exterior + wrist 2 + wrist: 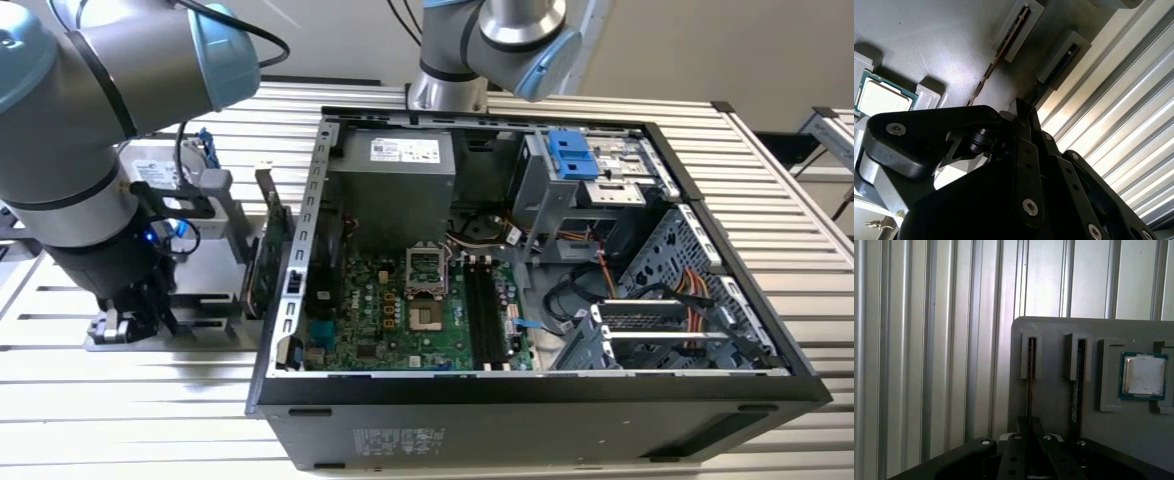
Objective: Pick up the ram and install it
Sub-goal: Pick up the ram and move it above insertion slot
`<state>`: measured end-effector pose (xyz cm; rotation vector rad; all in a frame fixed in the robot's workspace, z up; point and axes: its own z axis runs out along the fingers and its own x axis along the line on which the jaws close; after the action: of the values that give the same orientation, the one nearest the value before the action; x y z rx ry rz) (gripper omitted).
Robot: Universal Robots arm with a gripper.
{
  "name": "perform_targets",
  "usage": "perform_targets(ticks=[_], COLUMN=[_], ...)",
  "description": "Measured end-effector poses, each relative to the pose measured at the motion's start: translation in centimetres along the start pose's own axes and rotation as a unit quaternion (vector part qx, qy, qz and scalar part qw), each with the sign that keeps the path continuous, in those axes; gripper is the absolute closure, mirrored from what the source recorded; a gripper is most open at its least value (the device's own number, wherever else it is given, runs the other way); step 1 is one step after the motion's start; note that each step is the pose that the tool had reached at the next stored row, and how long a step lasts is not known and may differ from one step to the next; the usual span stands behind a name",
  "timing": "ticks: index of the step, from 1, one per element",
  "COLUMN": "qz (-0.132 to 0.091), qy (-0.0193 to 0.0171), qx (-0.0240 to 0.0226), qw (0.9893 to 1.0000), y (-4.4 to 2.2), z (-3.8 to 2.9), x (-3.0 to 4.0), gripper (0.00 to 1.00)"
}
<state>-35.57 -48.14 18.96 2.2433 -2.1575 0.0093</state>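
The ram [1030, 385] is a thin dark stick standing on edge in a slot of the grey parts holder [1054, 405]. In the second wrist view the ram [988, 70] runs from its slot block toward the fingertips. My gripper [1029, 424] sits low over the holder, its two black fingers pressed together on the ram's edge, and the gripper [1026, 112] looks the same here. In the exterior view the gripper [127, 325] hangs down onto the holder [207, 335], on that view's left beside the open computer case [320, 250]. The long memory slots [487, 315] lie on the case's motherboard.
A second thin stick [1075, 390] stands in the neighbouring slot. A square silver processor [1143, 375] rests in the holder further along. A green card [274, 250] stands upright between holder and case. A hard drive [160, 170] sits behind, and another arm's base [447, 90] beyond the case.
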Motion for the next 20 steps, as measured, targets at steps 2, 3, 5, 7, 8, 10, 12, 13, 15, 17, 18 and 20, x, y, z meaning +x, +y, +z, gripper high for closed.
perform_targets(ticks=[2, 3, 5, 7, 8, 10, 12, 13, 15, 17, 18, 20], qz=[0.000, 0.000, 0.000, 0.000, 0.000, 0.000, 0.000, 0.000, 0.000, 0.000, 0.000, 0.000], qy=[0.0000, 0.0000, 0.0000, 0.0000, 0.0000, -0.0001, 0.0001, 0.0000, 0.0000, 0.0000, 0.0000, 0.0000], qx=[0.0000, 0.0000, 0.0000, 0.0000, 0.0000, 0.0001, -0.0001, 0.0000, 0.0000, 0.0001, 0.0000, 0.0000], qw=[1.0000, 1.0000, 1.0000, 1.0000, 1.0000, 1.0000, 1.0000, 1.0000, 1.0000, 1.0000, 1.0000, 1.0000], y=[0.00, 0.00, 0.00, 0.00, 0.00, 0.00, 0.01, 0.01, 0.01, 0.01, 0.01, 0.02], z=[0.00, 0.00, 0.00, 0.00, 0.01, -0.01, -0.20, -0.30, -0.53, -0.74, -0.85, -1.11], x=[0.00, 0.01, 0.01, 0.02, 0.02, 0.02, 0.03, 0.03, 0.03, 0.04, 0.04, 0.05], gripper=[1.00, 1.00, 1.00, 1.00, 1.00, 1.00, 1.00, 1.00, 1.00, 1.00, 1.00, 1.00])
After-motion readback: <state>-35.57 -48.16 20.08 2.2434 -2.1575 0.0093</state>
